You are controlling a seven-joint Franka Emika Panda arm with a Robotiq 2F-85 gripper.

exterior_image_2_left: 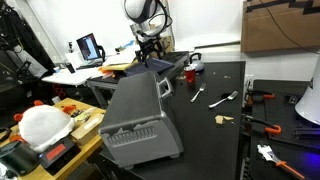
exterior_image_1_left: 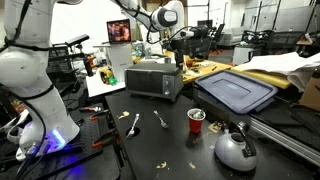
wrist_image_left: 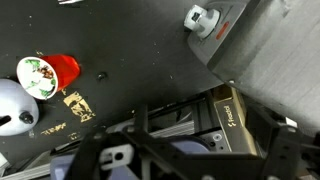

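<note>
Black lab table [exterior_image_1_left: 170,150] bears a toaster oven [exterior_image_1_left: 153,80].

Glossy red plastic cup [wrist_image_left: 60,70], matt black tabletop [wrist_image_left: 130,50], brushed-metal toaster oven [exterior_image_1_left: 153,80]

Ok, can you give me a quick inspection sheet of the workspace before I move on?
Surface: black tabletop, with crumbs scattered on it.
Job's things: silver toaster oven standing on the table beside the gripper, apart from it.
Clutter: red cup, kettle, fork, spoon, blue bin lid.
Grippers: gripper beside the toaster oven; jaws look open, nothing held.
Cables: loops beside the white robot base.
Surroundings: laptop on a bench, cluttered desks beyond.
</note>
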